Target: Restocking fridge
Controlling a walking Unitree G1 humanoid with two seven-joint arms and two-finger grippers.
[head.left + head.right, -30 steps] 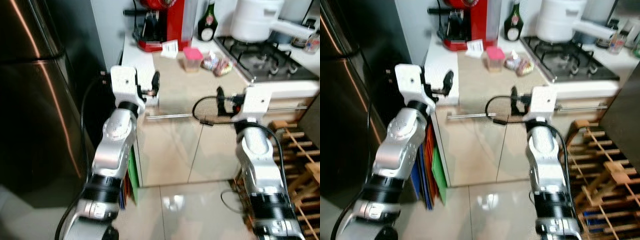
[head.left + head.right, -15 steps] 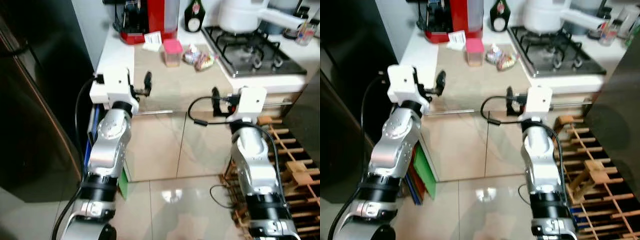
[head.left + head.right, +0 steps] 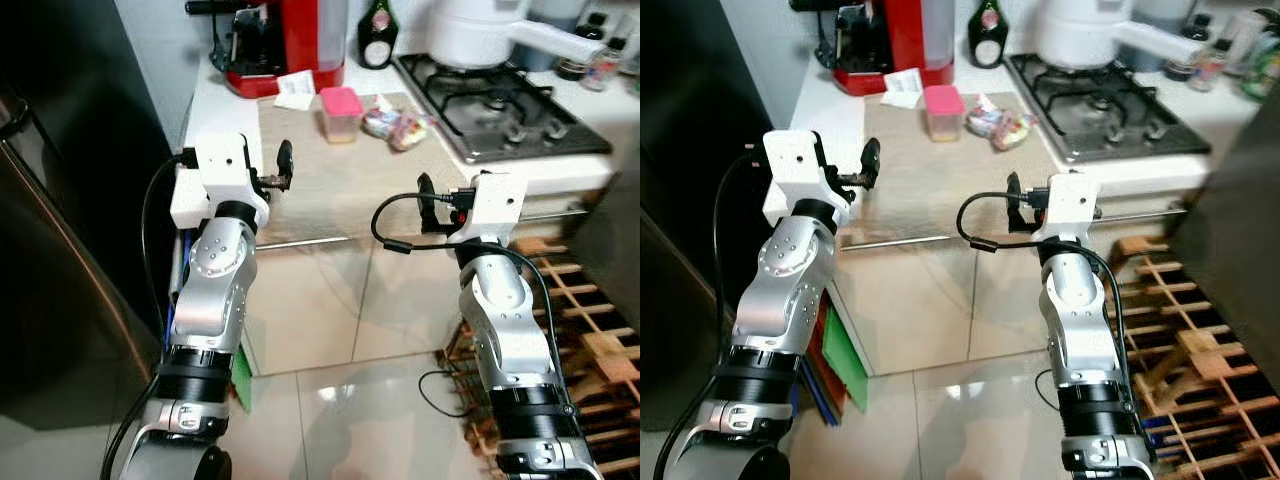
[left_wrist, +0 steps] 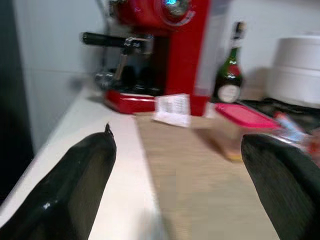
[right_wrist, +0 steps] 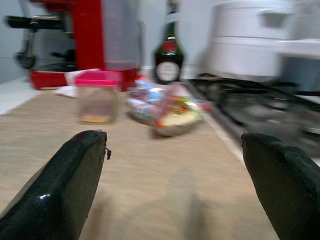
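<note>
Standing at far left is the dark fridge (image 3: 60, 250), door shut, well apart from both arms. Next to it the white tabletop (image 3: 225, 105) carries a red coffee machine (image 3: 285, 40) at the back with a slip of paper (image 3: 295, 90) in front of it. On the beige mat (image 3: 340, 170) sits a clear container with a pink lid (image 3: 340, 112), and just beside it a heap of bright wrapped snacks (image 3: 395, 122). A dark green bottle (image 3: 376, 22) stands behind them; further right comes the gas hob (image 3: 500, 105) with a white pot (image 3: 480, 30) on it.

Left claw (image 4: 177, 185) hovers at the tabletop's near edge, fingers (image 4: 75, 185) wide apart, holding nothing, pointed toward the coffee machine. Right claw (image 5: 172, 185) hangs over the mat's front edge, also spread wide and empty, with the pink-lidded container and snacks straight ahead. Nothing lies between either claw and those items.

Below, glossy cream cabinet doors (image 3: 330, 300) meet a shiny tiled floor (image 3: 350, 420); a wooden rack (image 3: 590, 330) stands at right.
</note>
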